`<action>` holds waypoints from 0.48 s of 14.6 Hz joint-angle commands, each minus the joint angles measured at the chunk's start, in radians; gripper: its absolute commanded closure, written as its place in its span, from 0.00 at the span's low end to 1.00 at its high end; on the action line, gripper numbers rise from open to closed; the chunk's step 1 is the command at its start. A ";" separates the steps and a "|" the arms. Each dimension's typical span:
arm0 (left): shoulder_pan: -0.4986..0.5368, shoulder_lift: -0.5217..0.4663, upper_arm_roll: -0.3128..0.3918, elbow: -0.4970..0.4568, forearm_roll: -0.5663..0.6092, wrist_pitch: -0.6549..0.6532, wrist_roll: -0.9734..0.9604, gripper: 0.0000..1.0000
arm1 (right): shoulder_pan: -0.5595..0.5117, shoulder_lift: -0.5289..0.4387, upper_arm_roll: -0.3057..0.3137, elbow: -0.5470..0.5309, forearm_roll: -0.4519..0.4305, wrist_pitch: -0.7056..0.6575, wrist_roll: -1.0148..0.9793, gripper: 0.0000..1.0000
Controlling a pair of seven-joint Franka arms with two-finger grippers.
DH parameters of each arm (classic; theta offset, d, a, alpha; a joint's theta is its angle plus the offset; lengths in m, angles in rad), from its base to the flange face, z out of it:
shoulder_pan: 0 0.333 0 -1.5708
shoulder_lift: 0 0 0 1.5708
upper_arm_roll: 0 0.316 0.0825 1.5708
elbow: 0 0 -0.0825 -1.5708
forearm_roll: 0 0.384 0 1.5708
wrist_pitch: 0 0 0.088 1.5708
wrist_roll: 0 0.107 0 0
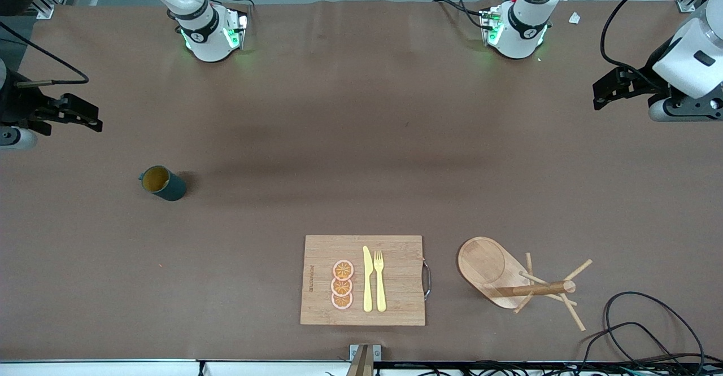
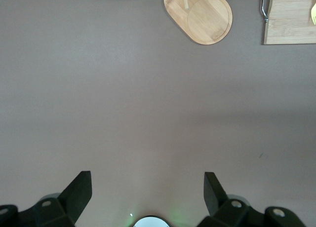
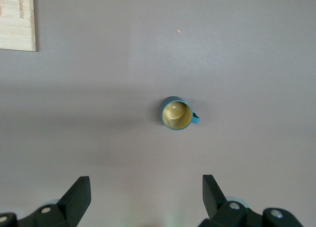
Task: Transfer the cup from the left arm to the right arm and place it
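Note:
The cup (image 1: 162, 183) is a small dark teal mug with a tan-yellow inside. It stands upright on the brown table toward the right arm's end, with nothing touching it. It also shows in the right wrist view (image 3: 176, 113), seen from above with its handle to one side. My right gripper (image 1: 90, 121) is open and empty, up in the air near the table's edge at that end, apart from the cup; its own view shows it too (image 3: 146, 187). My left gripper (image 1: 599, 95) is open and empty over the table's other end (image 2: 148, 187).
A wooden cutting board (image 1: 398, 277) with orange slices (image 1: 342, 284), a yellow knife (image 1: 367, 279) and fork (image 1: 379, 280) lies near the front camera. A wooden mug rack (image 1: 491, 269) stands beside it, toward the left arm's end. Black cables (image 1: 638, 325) lie at that near corner.

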 commanded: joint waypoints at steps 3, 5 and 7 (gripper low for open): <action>0.003 -0.015 -0.004 -0.001 -0.003 -0.012 0.018 0.00 | 0.009 -0.007 -0.005 0.000 -0.020 0.001 0.012 0.00; 0.005 -0.015 -0.003 -0.001 -0.009 -0.013 0.018 0.00 | 0.001 -0.002 -0.006 0.000 -0.019 0.021 0.010 0.00; 0.005 -0.015 -0.003 -0.001 -0.009 -0.013 0.018 0.00 | 0.000 -0.002 -0.006 0.002 -0.020 0.024 0.009 0.00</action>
